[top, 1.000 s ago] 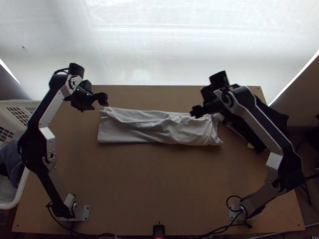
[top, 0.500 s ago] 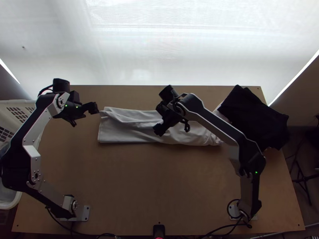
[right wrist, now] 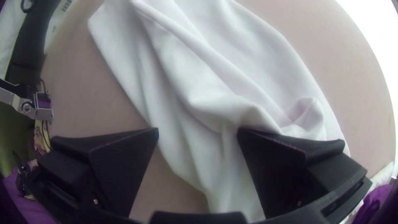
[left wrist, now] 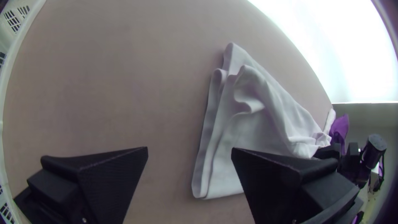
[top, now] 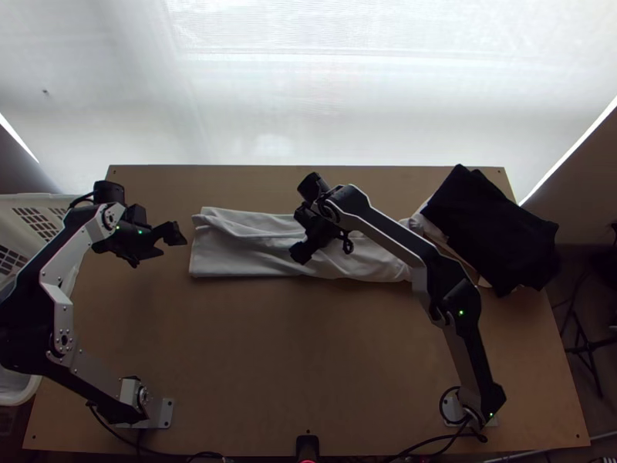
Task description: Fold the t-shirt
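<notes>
In the top view, the white t-shirt [top: 231, 251] lies across the far half of the table [top: 293, 347], folded into a long, creased strip. It should handle light, soft and floppy, sagging between distant grips. The right arm [top: 389, 239] hides part of it, and the number of layers is hard to tell.

In the left wrist view, the left gripper [left wrist: 189, 150] has its jaws wide apart with nothing between them, and covers some of the cloth. The layered short end looks the best place to pinch; a shallow bite would probably lift just the top layer.

In the right wrist view, the right gripper [right wrist: 198, 131] also has its jaws apart, above loose ridges that would bunch easily. Whether it touches the fabric I cannot tell
</notes>
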Motion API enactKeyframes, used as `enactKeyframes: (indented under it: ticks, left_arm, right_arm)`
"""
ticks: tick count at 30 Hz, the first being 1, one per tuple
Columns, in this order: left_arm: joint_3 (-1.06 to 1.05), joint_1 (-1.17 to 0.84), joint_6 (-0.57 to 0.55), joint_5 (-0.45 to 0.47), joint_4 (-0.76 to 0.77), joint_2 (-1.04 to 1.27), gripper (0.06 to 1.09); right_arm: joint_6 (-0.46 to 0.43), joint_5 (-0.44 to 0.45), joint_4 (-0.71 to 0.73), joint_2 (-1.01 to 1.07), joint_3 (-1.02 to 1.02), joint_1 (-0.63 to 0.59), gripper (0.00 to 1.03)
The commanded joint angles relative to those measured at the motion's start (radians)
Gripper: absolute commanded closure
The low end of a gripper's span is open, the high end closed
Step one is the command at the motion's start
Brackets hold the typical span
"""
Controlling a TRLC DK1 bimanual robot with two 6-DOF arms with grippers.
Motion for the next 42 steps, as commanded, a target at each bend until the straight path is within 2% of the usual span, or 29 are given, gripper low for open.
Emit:
enactKeyframes:
  ticks: [1,5,7,14,22,36,39,40,42]
  left_arm:
    - [-0.060,0.010,-0.018,0.079,0.074,0.016,0.11]
    - [-0.064,0.005,-0.060,0.223,0.117,0.041,0.11]
    - [-0.073,-0.009,-0.069,0.259,0.163,0.059,0.11]
    - [-0.012,-0.041,-0.101,0.322,0.240,0.179,0.11]
    - [0.026,-0.072,-0.109,0.352,0.315,0.236,0.11]
    - [0.022,-0.128,-0.093,0.475,0.280,0.251,0.12]
    - [0.020,-0.145,-0.066,0.475,0.250,0.248,0.18]
    - [0.020,-0.148,-0.066,0.473,0.247,0.248,0.22]
    - [0.017,-0.148,-0.089,0.467,0.246,0.242,0.50]
  right_arm:
    - [0.007,-0.006,0.026,0.063,0.046,-0.019,0.15]
    - [0.010,-0.008,0.029,0.082,0.037,-0.019,0.13]
    - [0.018,-0.008,0.035,0.083,0.034,-0.021,0.13]
    - [0.029,-0.029,0.037,0.082,0.028,-0.030,0.13]
    - [0.021,-0.037,0.037,0.082,0.020,-0.034,0.13]
    - [0.022,-0.037,0.034,0.071,0.032,-0.097,0.13]
    - [0.022,-0.038,0.024,0.060,0.031,-0.116,0.13]
    - [0.022,-0.038,0.023,0.054,0.029,-0.120,0.13]
    - [0.022,-0.040,0.020,0.040,0.023,-0.130,0.13]
